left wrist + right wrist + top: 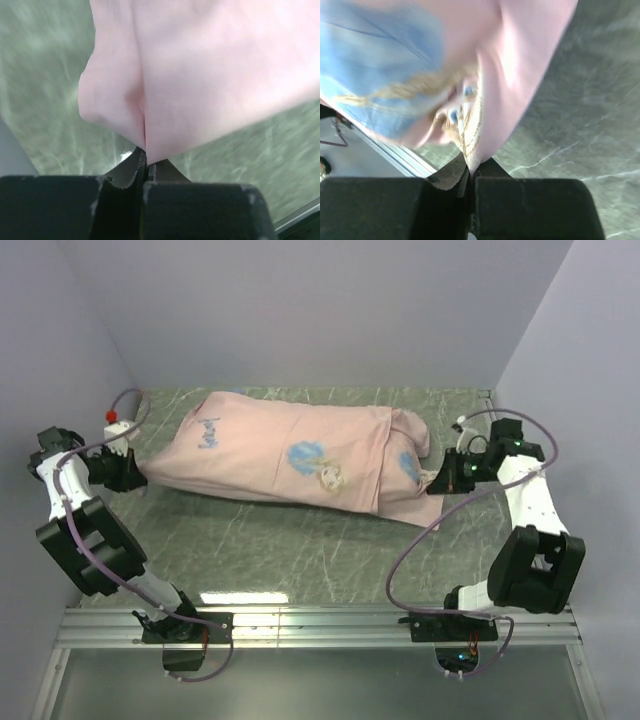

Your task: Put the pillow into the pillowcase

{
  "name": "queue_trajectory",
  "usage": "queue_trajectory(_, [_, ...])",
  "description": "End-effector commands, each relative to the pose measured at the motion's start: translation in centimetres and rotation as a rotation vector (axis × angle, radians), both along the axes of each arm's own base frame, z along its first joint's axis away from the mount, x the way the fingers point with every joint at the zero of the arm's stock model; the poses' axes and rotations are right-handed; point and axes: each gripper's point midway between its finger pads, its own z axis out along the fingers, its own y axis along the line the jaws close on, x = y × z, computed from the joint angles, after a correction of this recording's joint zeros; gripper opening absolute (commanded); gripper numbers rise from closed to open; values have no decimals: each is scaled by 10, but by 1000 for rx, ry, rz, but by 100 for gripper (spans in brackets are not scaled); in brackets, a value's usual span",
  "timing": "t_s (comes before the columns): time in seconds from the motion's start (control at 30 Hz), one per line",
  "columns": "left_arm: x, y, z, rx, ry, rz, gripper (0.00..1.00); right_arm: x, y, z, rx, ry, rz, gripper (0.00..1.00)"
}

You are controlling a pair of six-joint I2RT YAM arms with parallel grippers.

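The left gripper (145,161) is pinching a fold at the closed-looking left end of the pillowcase (290,455), with its jaws pressed together and only pink cloth between them. The right gripper (472,167) is clamping the printed hem at the opposite end in the same way, jaws drawn tight on the fabric. The table (300,560), green and marbled, is carrying only part of the load. The pillowcase is lying across the far half of the table, pink side up, stretched between the two grippers and bulging along its full length. The pillow is not showing directly. Judging by that bulge it is probably sitting inside the case already, though the crumpled right end is hiding how deep it is. The step in hand appears to be seating and settling the filling. The next move is calling for both grips to hold firm while the case is lifted or tugged, so that the cloth at the right end is drawn fully over the pillow. Count: one table, one pillowcase, one presumed pillow, two grippers.
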Motion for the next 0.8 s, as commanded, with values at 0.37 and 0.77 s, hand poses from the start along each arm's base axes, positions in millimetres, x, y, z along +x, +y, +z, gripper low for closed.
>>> queue_trajectory(0.37, [-1, 5, 309, -157, -741, 258, 0, 13, -40, 286, 178, -760, -193, 0])
queue_trajectory(0.77, [36, -21, 273, -34, -761, 245, 0, 62, -76, 233, 91, -666, -443, 0])
